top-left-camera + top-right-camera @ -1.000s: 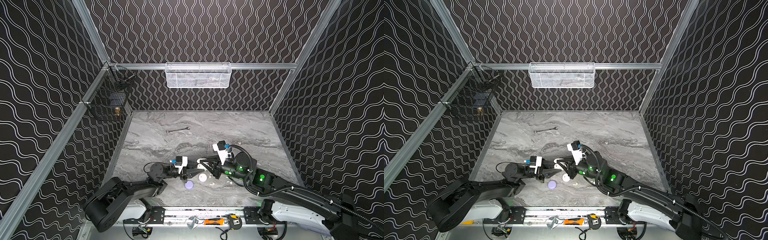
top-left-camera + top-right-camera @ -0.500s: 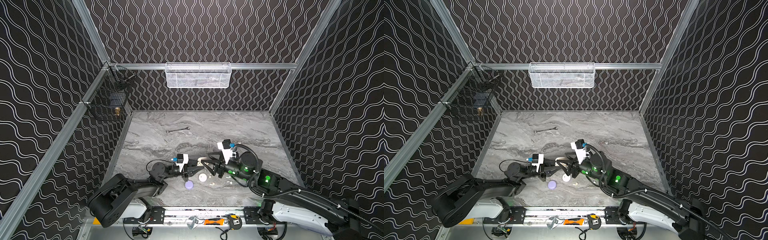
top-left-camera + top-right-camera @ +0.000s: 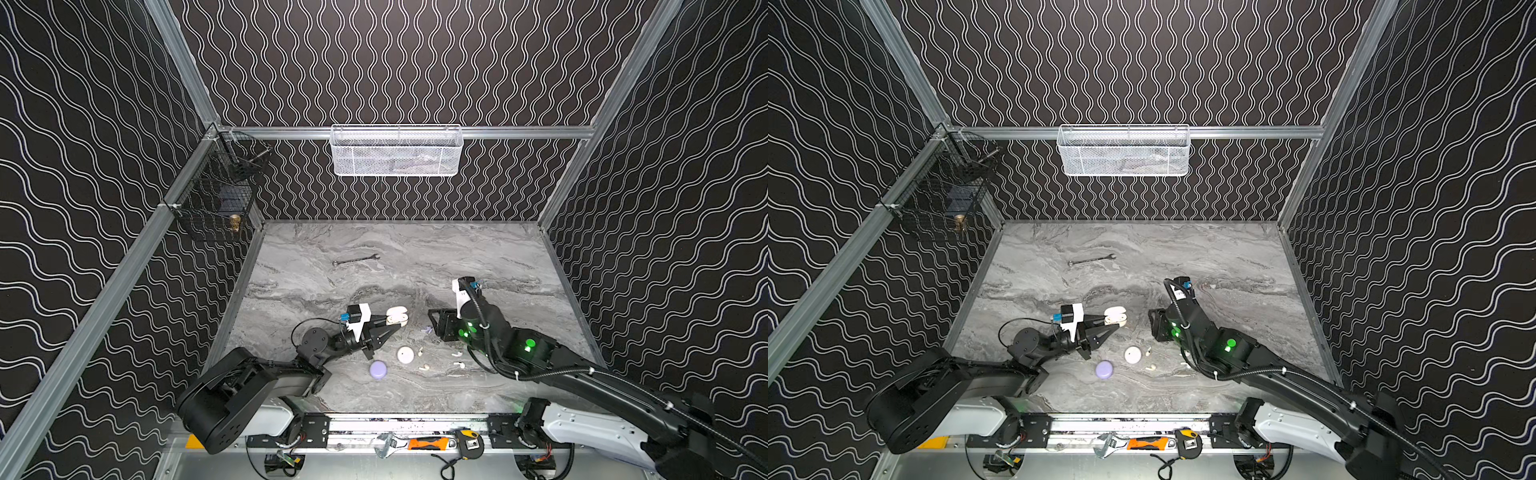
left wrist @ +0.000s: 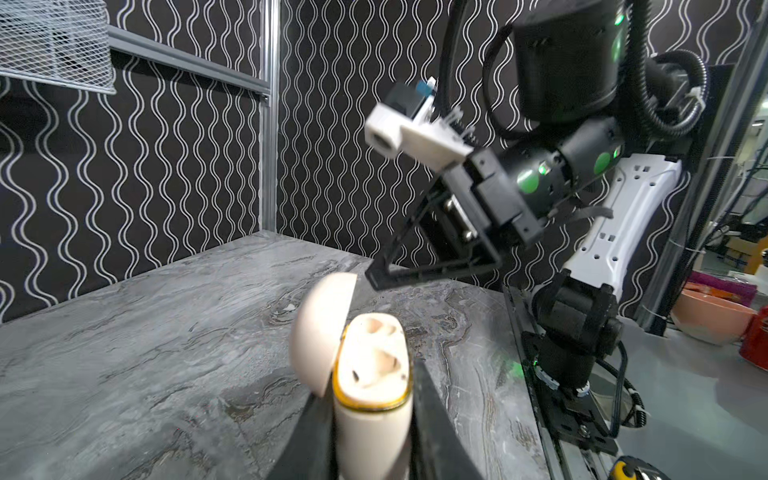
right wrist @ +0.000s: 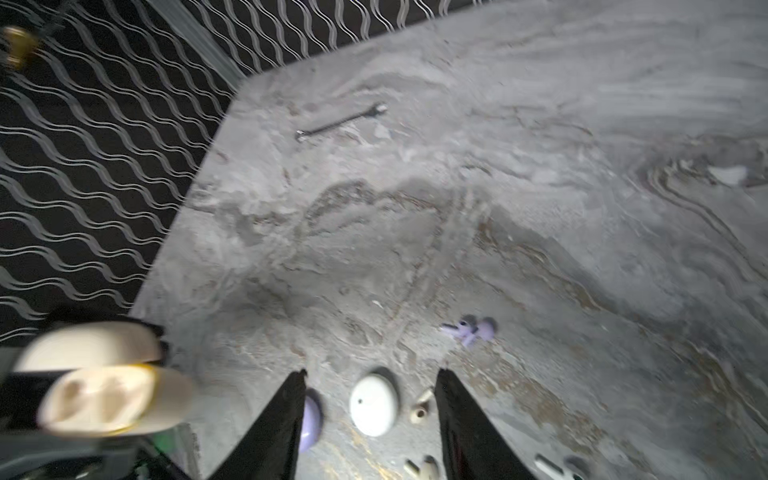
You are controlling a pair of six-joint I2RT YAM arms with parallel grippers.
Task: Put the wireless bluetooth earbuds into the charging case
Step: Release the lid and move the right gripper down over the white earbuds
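Left end effector (image 3: 391,323) (raised) grips charging case (image 4: 368,370).

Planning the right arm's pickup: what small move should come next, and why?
Probably lower the open, empty right gripper onto the cream earbud below it, beside the white round case. The left gripper holds the cream charging case with lid open and both sockets apparently empty, and the colours match.

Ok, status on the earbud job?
Left gripper shut on open cream case, sockets look empty. Right gripper open, holding nothing. Earbuds loose on table. Closed white case sits beside a cream earbud.
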